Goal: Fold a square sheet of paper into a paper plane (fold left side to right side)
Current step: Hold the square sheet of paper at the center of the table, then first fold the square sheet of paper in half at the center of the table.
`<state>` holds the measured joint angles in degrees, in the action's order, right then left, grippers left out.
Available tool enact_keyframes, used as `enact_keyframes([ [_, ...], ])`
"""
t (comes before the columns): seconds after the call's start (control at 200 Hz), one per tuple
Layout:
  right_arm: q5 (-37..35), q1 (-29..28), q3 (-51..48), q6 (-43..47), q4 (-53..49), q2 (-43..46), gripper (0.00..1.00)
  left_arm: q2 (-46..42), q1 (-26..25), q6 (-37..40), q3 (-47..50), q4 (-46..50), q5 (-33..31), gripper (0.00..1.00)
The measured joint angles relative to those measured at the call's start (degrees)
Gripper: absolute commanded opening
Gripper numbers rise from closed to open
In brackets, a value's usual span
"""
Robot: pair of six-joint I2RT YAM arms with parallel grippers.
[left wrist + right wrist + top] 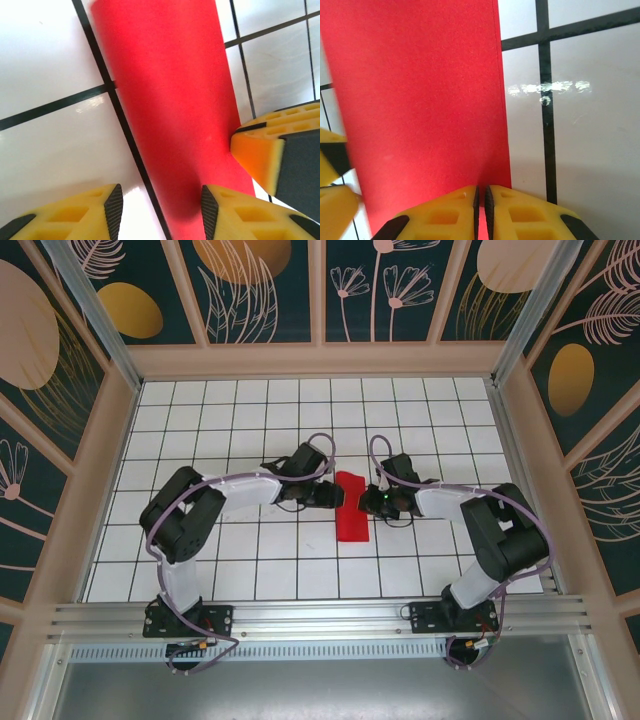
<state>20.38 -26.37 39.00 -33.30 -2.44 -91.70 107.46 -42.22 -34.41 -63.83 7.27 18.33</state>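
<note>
Pinching: right gripper (480,200), fingers clamped on the red sheet of paper (350,505) from its 3 o'clock.
Left gripper (161,210): at the sheet's 9 o'clock, fingers parted astride its edge, grasping nothing.
Sheet: narrow strip, flat, mid-table (200,420).

Left arm (240,490) and right arm (450,502) flank red paper (351,510); far table (300,405) free; walls (320,360) around.

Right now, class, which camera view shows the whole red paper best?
Top external: the red paper shows as a whole narrow strip, both ends visible. Both wrist views crop it to a close-up stretch.
</note>
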Motion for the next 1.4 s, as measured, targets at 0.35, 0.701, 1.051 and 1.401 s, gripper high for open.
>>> enact_keyframes([
  [0.35, -0.09, 0.0, 0.22, 0.04, -0.39, -0.13, 0.17, -5.16, -0.28, -0.46, -1.62, -2.08, 5.66, 0.43],
  [0.701, -0.66, -0.22, 0.42, 0.42, -0.7, -0.17, 0.17, 2.29, -1.31, -1.81, -1.73, -5.35, 11.02, 0.42],
  [1.051, -1.27, -0.37, 1.14, 1.51, -2.08, -0.37, 0.17, 4.63, -1.31, 0.04, -1.75, -2.43, 5.95, 0.42],
  [1.401, -1.29, -0.39, 1.53, 1.95, -2.56, -0.7, 0.17, 4.11, -0.9, 1.05, -0.13, -2.75, 3.91, 0.42],
])
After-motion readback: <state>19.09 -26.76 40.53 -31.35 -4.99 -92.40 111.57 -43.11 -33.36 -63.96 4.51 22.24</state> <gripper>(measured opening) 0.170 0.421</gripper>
